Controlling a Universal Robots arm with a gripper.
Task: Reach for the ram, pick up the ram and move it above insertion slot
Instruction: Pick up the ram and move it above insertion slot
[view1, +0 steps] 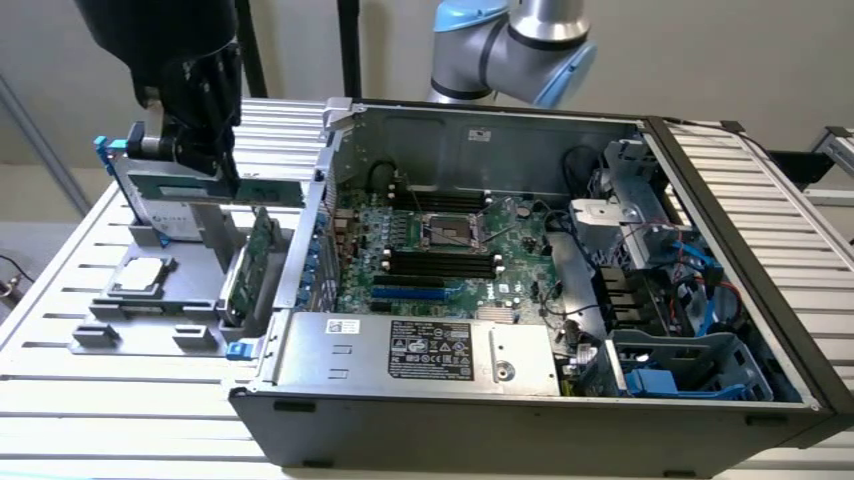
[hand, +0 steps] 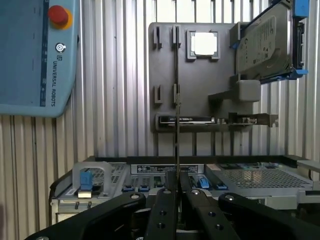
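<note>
Fingers (hand: 177, 187) clamp ram (hand: 177, 100) edge-on above holder (hand: 200, 80).

We observe the gripper (view1: 220, 170) closed on the ram (view1: 267, 190), held above the grey fixture plate (view1: 80, 300). The open computer case (view1: 534, 400) sits beside the gripper, the insertion slot (view1: 434, 262) inside it, well apart.

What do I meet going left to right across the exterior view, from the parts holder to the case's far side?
Hard drive → gripper holding the ram → memory slots → drive cage.
</note>
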